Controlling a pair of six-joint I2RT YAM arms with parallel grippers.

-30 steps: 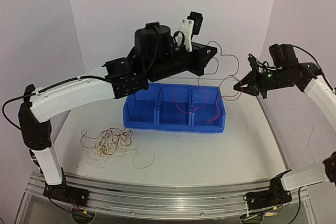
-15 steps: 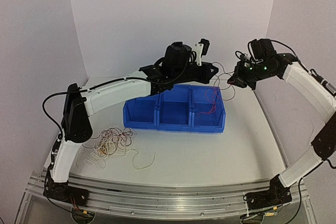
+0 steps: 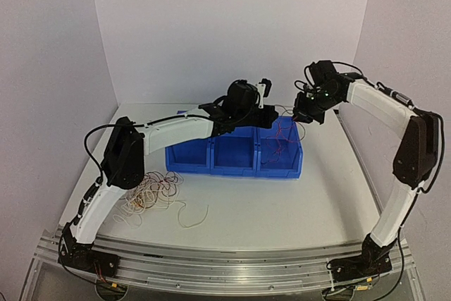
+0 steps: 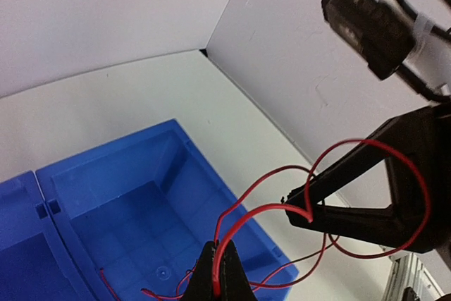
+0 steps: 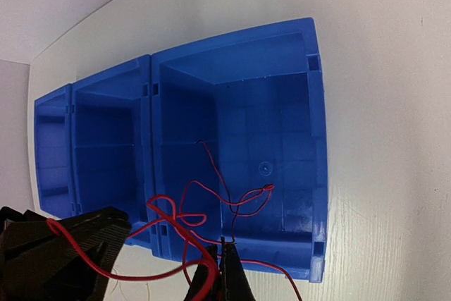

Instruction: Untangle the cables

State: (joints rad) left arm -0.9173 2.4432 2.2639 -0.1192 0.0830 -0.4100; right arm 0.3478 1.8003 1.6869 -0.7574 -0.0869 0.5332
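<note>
Aloft, left pincer (image 4: 215, 274) and right pincer (image 5: 221, 271) pinch one red cable (image 4: 236, 227).

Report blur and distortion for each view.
Top external: even light, soft overall; the cable pile barely resolves. Left wrist: red cable crisp, right tool near and slightly soft. Right wrist: blue bin edges bow from the wide lens; left tool blurred.

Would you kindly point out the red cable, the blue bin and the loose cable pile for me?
red cable (image 4: 236, 230): left wrist view, its near, lower stretch.
blue bin (image 3: 232, 166): top external view, front wall.
loose cable pile (image 3: 149, 192): top external view, middle of the tangle.
</note>
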